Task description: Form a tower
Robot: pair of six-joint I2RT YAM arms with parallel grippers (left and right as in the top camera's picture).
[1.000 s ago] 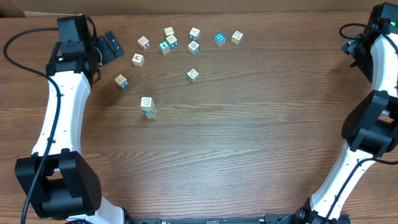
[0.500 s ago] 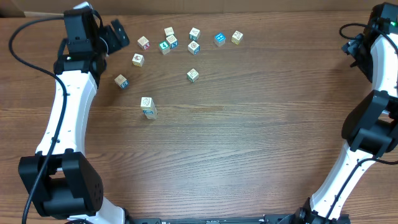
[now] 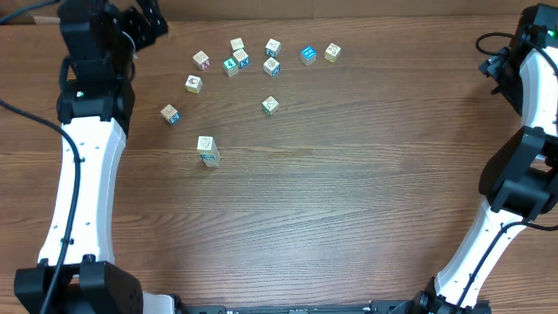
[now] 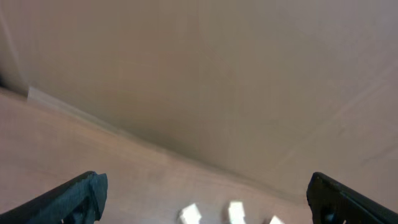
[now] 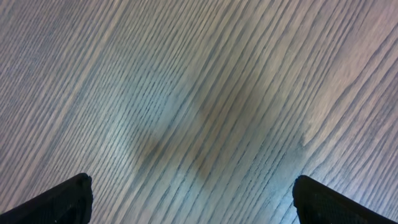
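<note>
The tower (image 3: 207, 150) is a short stack of small pale cubes, cream on top with a blue-teal face below, standing left of the table's middle. Several loose cubes (image 3: 271, 66) lie scattered behind it, and one (image 3: 170, 114) sits to its left. My left gripper (image 3: 148, 17) is raised at the far left corner, well away from the tower, open and empty. Its blurred wrist view has the dark fingers (image 4: 81, 196) far apart, with pale cubes (image 4: 235, 211) low between them. My right gripper (image 5: 193, 199) hangs open over bare wood at the far right.
The wooden table (image 3: 349, 201) has a cardboard-coloured wall along its back edge. Both white arms run down the left and right sides. A lone cube (image 3: 270, 105) lies between the scattered row and the tower.
My left arm has swung back and to the left, taking its open gripper from beside the cubes to the far left corner. The cubes, the tower and the right arm have not moved.
</note>
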